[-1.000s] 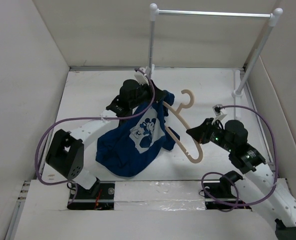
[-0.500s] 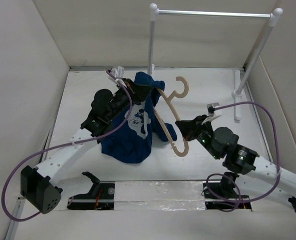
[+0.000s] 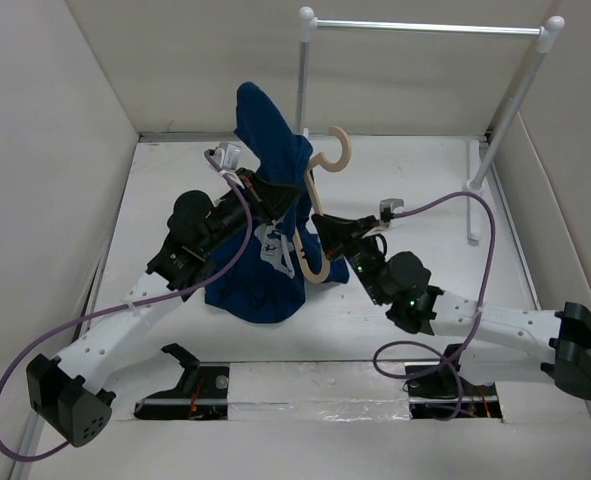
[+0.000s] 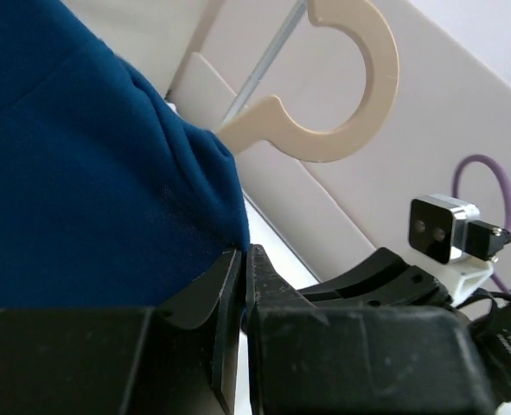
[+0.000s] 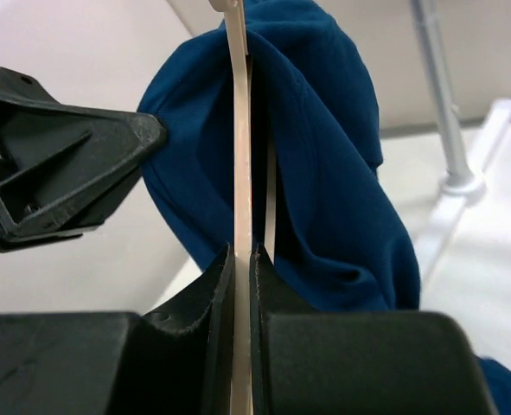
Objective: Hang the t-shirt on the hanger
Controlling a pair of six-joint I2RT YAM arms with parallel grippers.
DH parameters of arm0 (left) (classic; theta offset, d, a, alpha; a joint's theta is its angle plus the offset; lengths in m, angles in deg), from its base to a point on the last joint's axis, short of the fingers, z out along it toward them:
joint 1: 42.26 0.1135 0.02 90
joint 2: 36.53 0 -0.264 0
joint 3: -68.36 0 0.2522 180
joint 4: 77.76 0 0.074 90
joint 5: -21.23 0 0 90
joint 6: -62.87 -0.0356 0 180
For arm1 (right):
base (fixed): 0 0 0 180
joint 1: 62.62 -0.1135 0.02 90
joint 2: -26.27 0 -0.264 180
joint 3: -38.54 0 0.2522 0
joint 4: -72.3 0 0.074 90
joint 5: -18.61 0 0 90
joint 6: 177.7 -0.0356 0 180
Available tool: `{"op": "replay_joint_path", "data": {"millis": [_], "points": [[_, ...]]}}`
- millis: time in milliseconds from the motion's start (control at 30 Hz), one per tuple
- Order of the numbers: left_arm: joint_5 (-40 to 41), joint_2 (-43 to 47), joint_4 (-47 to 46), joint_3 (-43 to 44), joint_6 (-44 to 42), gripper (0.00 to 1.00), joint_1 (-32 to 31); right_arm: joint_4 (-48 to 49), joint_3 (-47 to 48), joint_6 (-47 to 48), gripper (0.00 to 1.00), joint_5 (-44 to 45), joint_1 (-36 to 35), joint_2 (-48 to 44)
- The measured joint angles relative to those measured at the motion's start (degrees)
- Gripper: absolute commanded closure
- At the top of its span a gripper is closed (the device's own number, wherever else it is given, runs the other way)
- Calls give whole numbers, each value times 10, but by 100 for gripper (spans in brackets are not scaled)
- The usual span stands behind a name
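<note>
The navy t-shirt [image 3: 265,190] hangs lifted in mid-air, its white print [image 3: 278,248] facing the front and its lower part bunched on the floor. My left gripper [image 3: 263,196] is shut on the shirt's cloth near the collar; the left wrist view shows cloth [image 4: 82,190] pinched in the jaws [image 4: 242,259]. The beige hanger [image 3: 315,215] stands nearly upright against the shirt, hook [image 3: 337,150] at the top. My right gripper [image 3: 327,232] is shut on the hanger's lower frame; the right wrist view shows the thin bar [image 5: 242,173] between the jaws [image 5: 244,255], with shirt [image 5: 324,173] draped behind.
A rack with white posts and a silver bar [image 3: 425,27] stands at the back right, its foot [image 3: 473,205] on the floor. White walls enclose the workspace on the left, back and right. The left arm's purple cable [image 3: 125,310] loops low at the left.
Both arms have risen and moved together. The left gripper has pulled the shirt higher, its top now above the back wall's edge. The right gripper has swung the hanger left, nearer upright, against the shirt.
</note>
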Motion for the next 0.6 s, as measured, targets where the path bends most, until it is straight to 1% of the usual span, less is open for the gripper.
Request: {"op": "replay_joint_path", "data": {"millis": [100, 167, 233, 267, 300, 400, 433, 567, 600], "points": [[-15, 12, 2, 0, 1, 100, 0, 85, 7, 30, 100, -5, -3, 45], [-17, 14, 3, 0, 2, 100, 0, 133, 16, 41, 100, -21, 12, 86], [-16, 16, 9, 0, 2, 100, 0, 159, 28, 45, 100, -41, 32, 121], [-16, 16, 12, 0, 2, 94, 0, 167, 31, 45, 100, -50, 42, 133], [-16, 16, 17, 0, 0, 84, 0, 172, 32, 45, 100, -59, 49, 140], [-23, 16, 46, 6, -3, 71, 0, 185, 31, 50, 100, -68, 58, 136], [-23, 16, 58, 11, -4, 65, 0, 190, 31, 53, 100, -70, 59, 129], [5, 25, 101, 37, -15, 54, -3, 215, 13, 60, 100, -78, 61, 89], [17, 30, 109, 44, -17, 53, -3, 226, 4, 60, 100, -78, 61, 79]]}}
